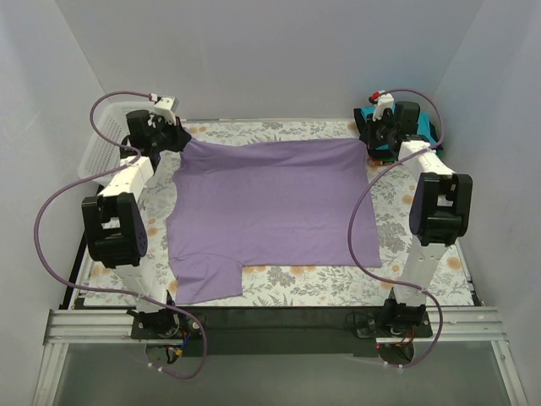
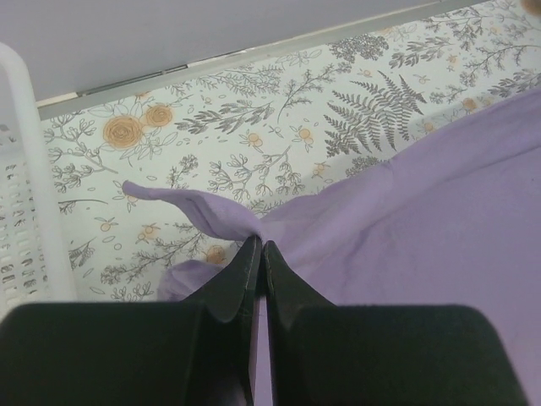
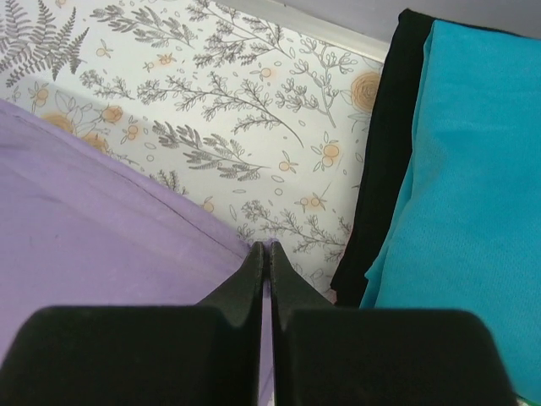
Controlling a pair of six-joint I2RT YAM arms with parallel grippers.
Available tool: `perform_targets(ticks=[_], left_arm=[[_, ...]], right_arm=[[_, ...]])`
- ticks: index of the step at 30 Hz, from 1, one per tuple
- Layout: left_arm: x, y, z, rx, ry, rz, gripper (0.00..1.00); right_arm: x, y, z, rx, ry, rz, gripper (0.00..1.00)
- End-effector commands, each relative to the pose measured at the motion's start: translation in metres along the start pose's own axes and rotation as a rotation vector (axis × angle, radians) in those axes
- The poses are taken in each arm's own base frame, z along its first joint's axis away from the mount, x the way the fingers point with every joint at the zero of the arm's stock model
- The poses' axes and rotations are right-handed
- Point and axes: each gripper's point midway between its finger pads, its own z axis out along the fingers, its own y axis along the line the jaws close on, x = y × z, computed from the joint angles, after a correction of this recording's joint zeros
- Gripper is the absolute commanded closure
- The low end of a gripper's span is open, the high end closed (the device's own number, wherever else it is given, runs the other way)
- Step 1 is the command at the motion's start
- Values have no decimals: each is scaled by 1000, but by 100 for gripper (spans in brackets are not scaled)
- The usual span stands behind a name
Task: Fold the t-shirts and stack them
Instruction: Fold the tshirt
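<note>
**Top external view: left gripper and right gripper each clamped on a far corner of the large lavender-purple cloth t-shirt**

The t-shirt lies spread flat over the middle of the floral-patterned table cloth. Its far edge runs nearly straight between the two grippers. One short sleeve juts toward the near edge on the left side. Both arms reach forward from their bases to the far end of the table.

In the left wrist view, the black fingers are pressed together. A bunched corner of purple cloth is caught at their tips. A small flap of the same cloth curls out to the left of the grip, and the rest of the shirt spreads away to the right. The white plastic mesh basket stands at the left edge of that view, apart from the shirt.

In the right wrist view, the fingers are likewise closed, pinching the shirt's corner where its edge ends. A strip of bare table cloth lies just past the tips. To the right of it sits a stack of folded shirts, with a teal folded cloth shirt on top. A dark folded cloth shirt shows beneath it along the stack's left side. The stack is near the pinched corner but not touching it.
</note>
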Motion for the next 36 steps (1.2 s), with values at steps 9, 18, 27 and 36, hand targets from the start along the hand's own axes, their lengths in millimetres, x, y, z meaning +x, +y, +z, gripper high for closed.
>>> perform_targets(ticks=[9,18,27,36], left_arm=[[3,-8,-42,-33,7,28,100],[23,-6,-54,-66,40,-6,100],[40,-13,-60,-44,79,-12,100],[73,-14,-69,-58,154,-7,100]], right_arm=[[-5,4,-29,-46,-43,-53,99],[13,15,-37,-86,-13,-45,99],[31,17,-39,-89,23,-53,99],[55,25,-42,-115,70,-48,99]])
